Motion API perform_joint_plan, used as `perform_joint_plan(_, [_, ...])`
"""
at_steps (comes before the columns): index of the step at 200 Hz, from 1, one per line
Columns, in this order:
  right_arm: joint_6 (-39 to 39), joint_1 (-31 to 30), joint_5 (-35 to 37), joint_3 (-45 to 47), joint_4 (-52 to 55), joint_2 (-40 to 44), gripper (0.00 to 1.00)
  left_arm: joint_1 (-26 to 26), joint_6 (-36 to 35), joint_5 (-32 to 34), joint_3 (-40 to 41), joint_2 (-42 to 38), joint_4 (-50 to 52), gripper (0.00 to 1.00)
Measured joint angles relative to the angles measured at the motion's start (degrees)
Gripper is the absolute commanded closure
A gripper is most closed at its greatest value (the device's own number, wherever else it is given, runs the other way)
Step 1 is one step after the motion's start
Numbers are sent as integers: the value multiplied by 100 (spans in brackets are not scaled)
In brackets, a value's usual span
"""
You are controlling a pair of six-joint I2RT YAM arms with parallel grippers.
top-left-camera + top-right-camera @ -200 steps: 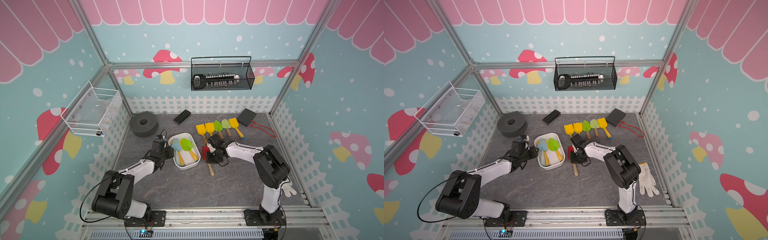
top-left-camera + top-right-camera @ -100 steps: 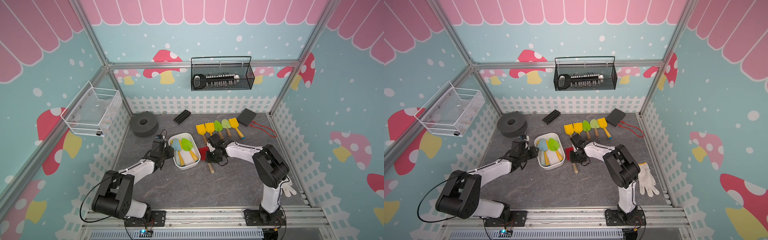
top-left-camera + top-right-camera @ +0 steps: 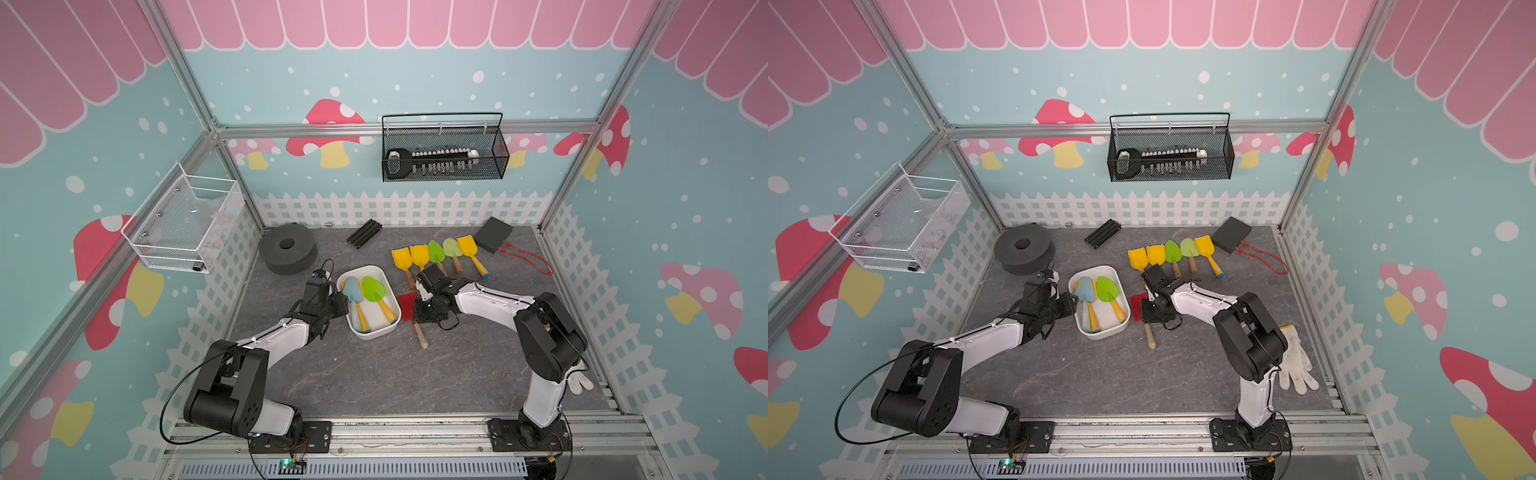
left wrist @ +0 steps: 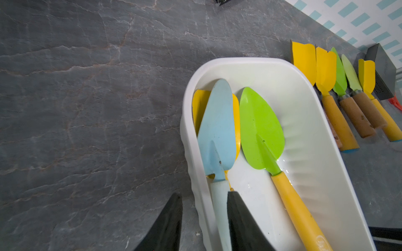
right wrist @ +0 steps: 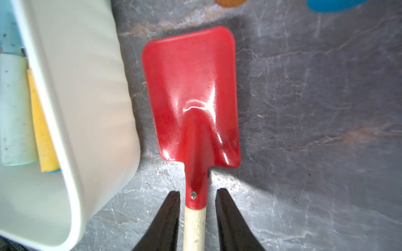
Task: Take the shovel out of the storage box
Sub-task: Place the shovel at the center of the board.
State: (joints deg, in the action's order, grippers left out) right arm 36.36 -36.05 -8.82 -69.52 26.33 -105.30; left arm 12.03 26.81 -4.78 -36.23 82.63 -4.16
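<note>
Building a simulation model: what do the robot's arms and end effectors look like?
Left arm and right arm: white shells, chunky black joints, black base plates. A black cable loops off the left arm. Left end effector and right end effector: tapered black fingers.

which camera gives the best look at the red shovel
Right wrist view: the red shovel fills the frame, its handle inside the open right claw. Both top views show it small, partly under the right arm. The left wrist view misses it.
</note>
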Motion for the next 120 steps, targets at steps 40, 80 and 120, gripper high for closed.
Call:
perform_joint_plan(40, [-391, -4, 149, -313, 282, 234, 67, 0, 0, 2, 0, 0, 0, 61])
perform_joint_plan(80, [-846, -4, 107, -754, 442, 286, 64, 0, 0, 2, 0, 0, 0, 61])
perform_joint_plan(120, [-1370, -22, -203, -1202, 553, 284, 58, 0, 0, 9, 0, -2, 2, 61])
